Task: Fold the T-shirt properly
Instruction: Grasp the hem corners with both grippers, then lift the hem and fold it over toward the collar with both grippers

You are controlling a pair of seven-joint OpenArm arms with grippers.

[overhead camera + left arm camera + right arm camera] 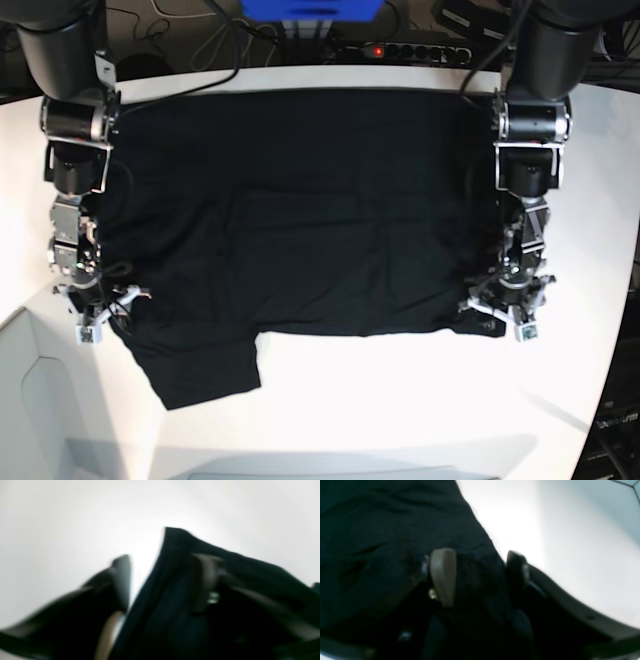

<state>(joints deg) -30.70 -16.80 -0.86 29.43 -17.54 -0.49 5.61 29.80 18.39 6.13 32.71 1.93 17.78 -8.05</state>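
- Black cloth, the T-shirt (300, 210), lies spread over the white table (400, 400), reaching from one gripper across to the other.
- Right gripper (480, 562) straddles the shirt's edge, jaws apart with a bunched fold between them; whether it's pinched yet, I can't tell.
- Left gripper (165, 565) has one finger over the cloth edge and one off it, gap showing.
- I'd say both should bite deep and close together before lifting evenly.

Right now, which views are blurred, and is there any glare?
Left wrist view: strongly blurred, with the table washed out white behind the T-shirt. Right wrist view: soft focus, bright glare on the table. Base view: sharp, evenly lit.
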